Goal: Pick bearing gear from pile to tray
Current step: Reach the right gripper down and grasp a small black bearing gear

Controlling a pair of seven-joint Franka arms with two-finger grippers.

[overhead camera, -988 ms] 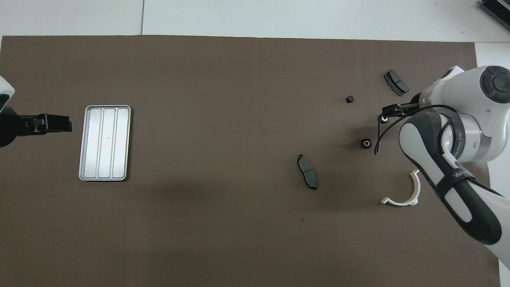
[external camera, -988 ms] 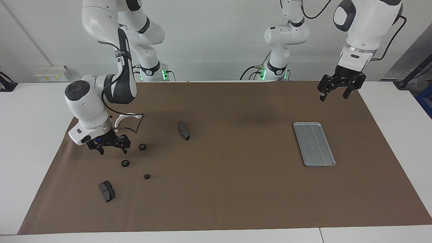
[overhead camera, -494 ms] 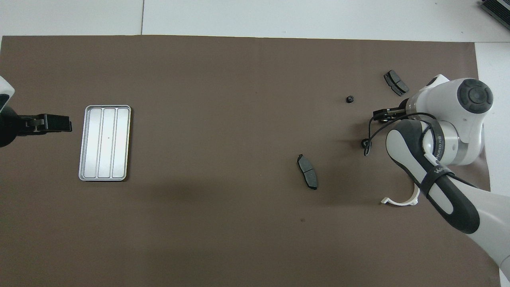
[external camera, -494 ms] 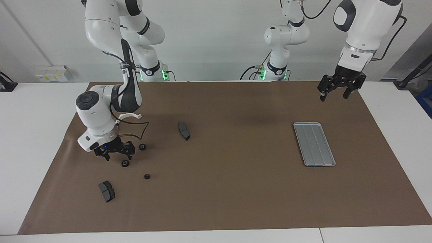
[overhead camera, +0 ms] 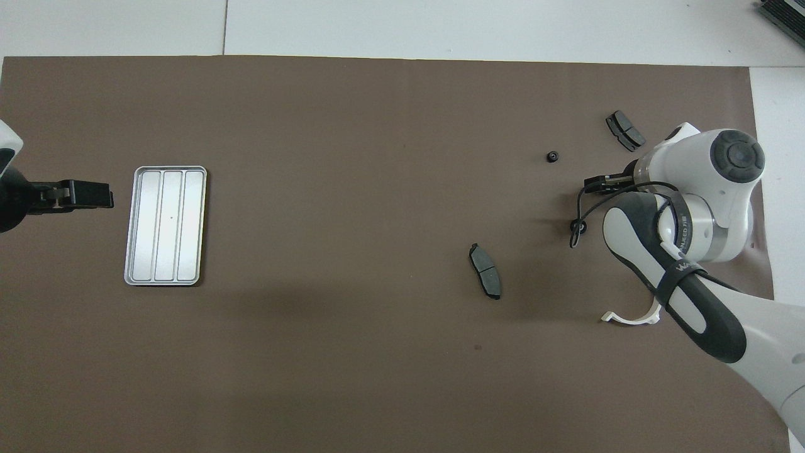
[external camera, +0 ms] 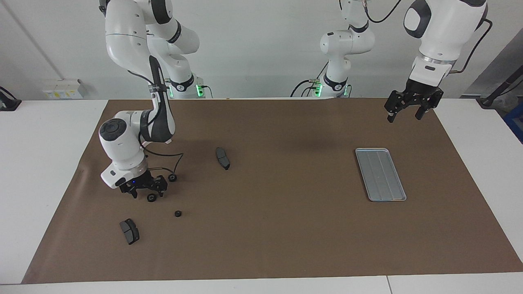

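In the facing view, the right gripper (external camera: pixel 148 192) is seen lowered close to the brown mat (external camera: pixel 286 228) at the right arm's end of the table, directly over a small black round gear (external camera: pixel 151 198); the gear shows as a dark wheel-like disc with a paler centre. The fingers are set apart on either side of the space above it, but whether anything is gripped cannot be told. A second gear (external camera: pixel 172 177) is found nearer to the robots, just beside the gripper, and a third gear (external camera: pixel 177 213) lies farther from the robots. A dark grey brake pad (external camera: pixel 129 231) is laid farther out still, and another brake pad (external camera: pixel 222 158) rests toward the middle of the mat. The silver-grey ridged tray (external camera: pixel 380 174) is placed well apart, toward the left arm's end, with nothing seen in it. The left gripper (external camera: pixel 408 114) is held high, with its fingers parted and nothing between them. In the overhead view, the right gripper (overhead camera: pixel 600 184) is partly covered by its own wrist, and the gear under it is hidden. The farthest gear (overhead camera: pixel 552 156), the middle brake pad (overhead camera: pixel 485 271), the outer brake pad (overhead camera: pixel 625 131), a white half-ring bracket (overhead camera: pixel 632 316) and the tray (overhead camera: pixel 165 225) are all shown, with the left gripper (overhead camera: pixel 88 195) beside the tray.
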